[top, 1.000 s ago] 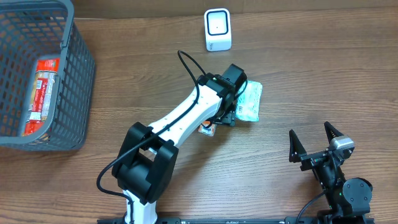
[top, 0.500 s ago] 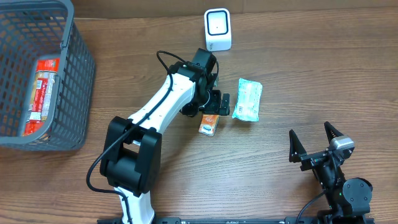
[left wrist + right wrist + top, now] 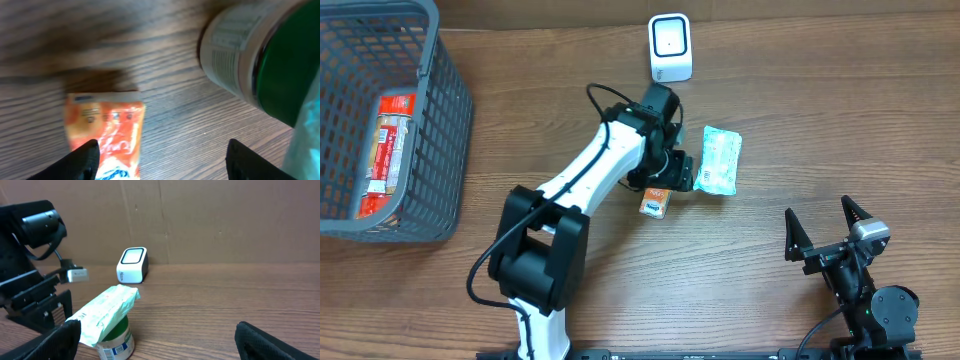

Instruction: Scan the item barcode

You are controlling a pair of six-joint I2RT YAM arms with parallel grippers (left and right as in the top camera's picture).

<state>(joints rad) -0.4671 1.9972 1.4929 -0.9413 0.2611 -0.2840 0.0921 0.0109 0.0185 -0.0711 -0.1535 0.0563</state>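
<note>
wood-grain table (image 3: pixel 800 120) before brown cardboard wall (image 3: pixel 225 220); small orange foil sachet (image 3: pixel 655 203) lies flat just under left gripper (image 3: pixel 672 180), fingers apart; right gripper (image 3: pixel 827 228) likewise spread. left gripper now nearer pale green packet (image 3: pixel 718 160) than before.

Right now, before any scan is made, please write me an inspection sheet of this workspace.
Surface: wooden table, no spill seen.
Job's things: white scanner upright at the far edge; green-and-white pack resting on a small tub; orange packet lying flat beside them.
Clutter: grey basket at the left, a red packet inside.
Grippers: left gripper open over the orange packet, holding nothing; right gripper open, apart from everything.
Cables: black cable loops over the left arm.
Surroundings: cardboard wall behind the table.
</note>
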